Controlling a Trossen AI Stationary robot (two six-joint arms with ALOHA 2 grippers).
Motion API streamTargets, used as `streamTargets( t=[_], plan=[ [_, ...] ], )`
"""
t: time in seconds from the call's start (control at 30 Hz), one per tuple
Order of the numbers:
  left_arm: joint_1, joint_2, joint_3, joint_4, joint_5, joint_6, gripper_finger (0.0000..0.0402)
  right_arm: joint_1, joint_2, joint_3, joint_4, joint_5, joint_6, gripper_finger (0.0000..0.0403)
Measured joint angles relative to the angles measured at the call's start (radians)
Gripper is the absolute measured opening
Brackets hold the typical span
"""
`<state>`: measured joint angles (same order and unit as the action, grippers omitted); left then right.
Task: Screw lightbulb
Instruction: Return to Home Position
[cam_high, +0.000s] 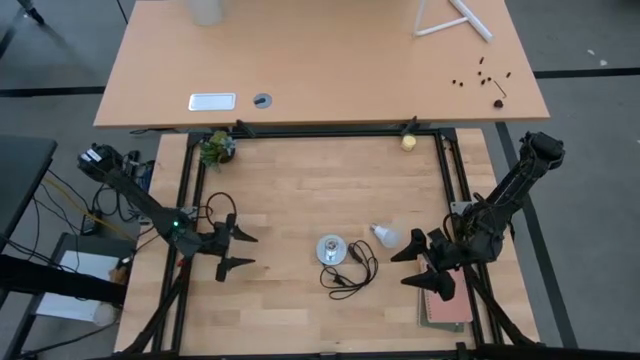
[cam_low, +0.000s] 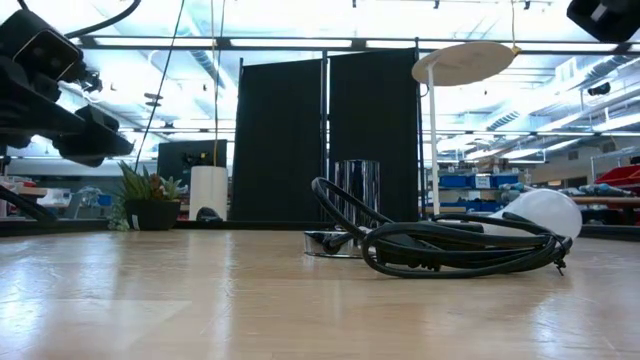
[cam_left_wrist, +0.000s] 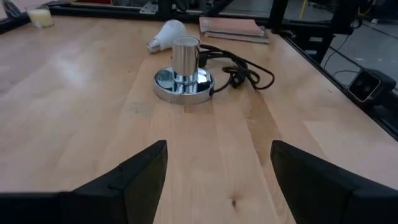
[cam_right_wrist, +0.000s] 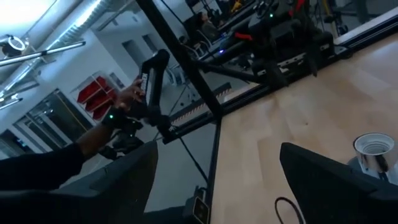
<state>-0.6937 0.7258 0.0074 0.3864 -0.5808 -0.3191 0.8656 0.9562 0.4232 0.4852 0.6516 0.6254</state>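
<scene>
Left gripper (cam_high: 249, 250): fingers spread wide, nothing between them. It hovers above the bare table (cam_high: 290, 190) and points at the socket (cam_high: 331, 249). In my left wrist view, the socket's chrome tube stands upright on its round base, straight ahead of the fingers (cam_left_wrist: 134, 177) and well clear of the tips.

Right gripper (cam_high: 401, 270): also wide and empty. It faces the left one from the other side of the socket.

Lightbulb (cam_high: 388, 235): not in the socket. It lies on its side on the wood, just past the socket as seen from the left gripper, with its screw base turned toward the socket. It is well below the right fingertips, and nothing grips it. The low view shows it resting on the table behind the cord.

Black cord (cam_high: 355, 272): loose loops beside the socket, between it and the right gripper.

Notebook (cam_high: 447, 310): flat on the table under the right arm.

Farther out from both grippers, at the table's back rail: small potted plant (cam_high: 215, 148) and yellowish candle in a small glass.
</scene>
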Motion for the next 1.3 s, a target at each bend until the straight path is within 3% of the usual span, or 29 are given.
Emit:
streamTargets(
  t=[0.5, 0.83, 1.3],
  plan=[
    [0.000, -0.273, 0.000, -0.088, 0.002, 0.000, 0.0290, -0.065, 0.088, 0.000, -0.053, 0.000, 0.000, 0.0346],
    [0.082, -0.464, 0.000, -0.318, 0.002, 0.001, 0.0290, -0.105, 0.164, -0.002, -0.052, 0.000, 0.000, 0.0346],
    [0.296, -0.478, 0.000, -0.318, 0.005, 0.000, 0.0290, -0.125, 0.163, -0.150, -0.006, 0.001, 0.000, 0.0346]
  ],
)
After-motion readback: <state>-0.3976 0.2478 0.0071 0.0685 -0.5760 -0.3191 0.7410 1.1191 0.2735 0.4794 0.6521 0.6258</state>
